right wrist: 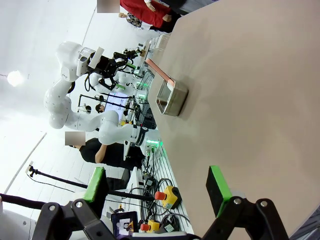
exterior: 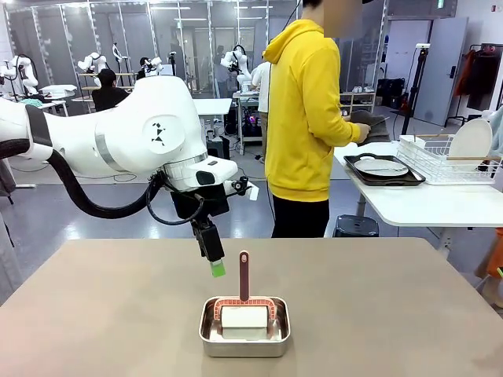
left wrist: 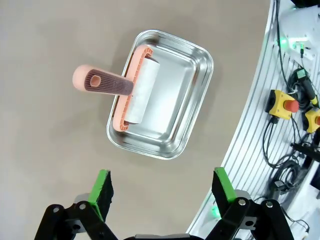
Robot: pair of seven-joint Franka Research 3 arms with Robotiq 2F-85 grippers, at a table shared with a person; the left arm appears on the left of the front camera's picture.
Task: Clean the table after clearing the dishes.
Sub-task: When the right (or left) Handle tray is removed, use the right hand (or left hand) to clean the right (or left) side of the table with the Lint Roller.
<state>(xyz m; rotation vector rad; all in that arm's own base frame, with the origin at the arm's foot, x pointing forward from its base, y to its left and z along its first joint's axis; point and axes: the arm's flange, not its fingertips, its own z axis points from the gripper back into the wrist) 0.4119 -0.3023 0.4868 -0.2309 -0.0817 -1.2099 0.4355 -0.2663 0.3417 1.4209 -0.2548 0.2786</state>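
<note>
Nearest the robot, the right gripper (right wrist: 156,187) sits over the table's edge, its two green-padded fingers spread wide with nothing between them, looking along the bare taupe top. The table (exterior: 94,314) carries one steel pan (exterior: 244,343), near its middle towards the robot's side. In the pan lies one roller tool (exterior: 244,276) with a white roll in a salmon frame, its dark red handle leaning up over the pan's far rim. The left arm comes in from the left with its big joint held high and its wrist bent down, so the left gripper (exterior: 216,265) points down at the table. It hangs in the air left of the pan and the handle, touching neither. In the left wrist view its jaws stand wide apart and empty, the pan and roller well beyond the fingertips. Farther off, past the table, a person in a yellow hoodie stands at a smaller white table (exterior: 424,206), a hand (exterior: 363,132) on something dark grey that cannot be made out. On that white table lies one dark tray (exterior: 357,163) bearing one white plate (exterior: 380,167). A second white plate (exterior: 470,141) stands on edge in the one wire rack (exterior: 428,157) beside it.
</note>
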